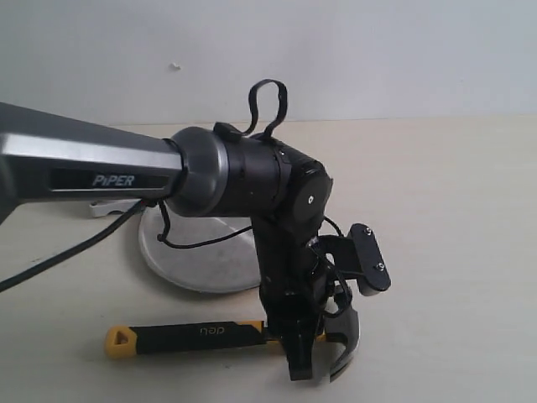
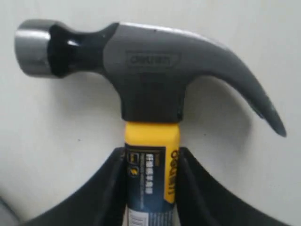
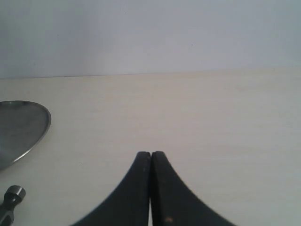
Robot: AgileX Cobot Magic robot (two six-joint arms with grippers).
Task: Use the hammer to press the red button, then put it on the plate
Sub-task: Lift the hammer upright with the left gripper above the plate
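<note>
Yellow caps the butt of the hammer (image 1: 201, 333), which lies flat on the table (image 1: 453, 210) along the bottom edge of the exterior view, handle to the lower left, head at bottom centre. Just above it, left of centre, the plate (image 1: 197, 264) sits half hidden behind the left arm (image 1: 84, 164). The left gripper (image 1: 304, 357) points straight down at the neck. The left wrist view shows its fingers (image 2: 110, 188) pressed on both sides of the yellow band below the head, a grasp near the heavy end that should steady the tool. No red button shows; the arm may hide it. Farther right, the right gripper (image 3: 150, 188) is clenched on nothing, clear of the work.
</note>
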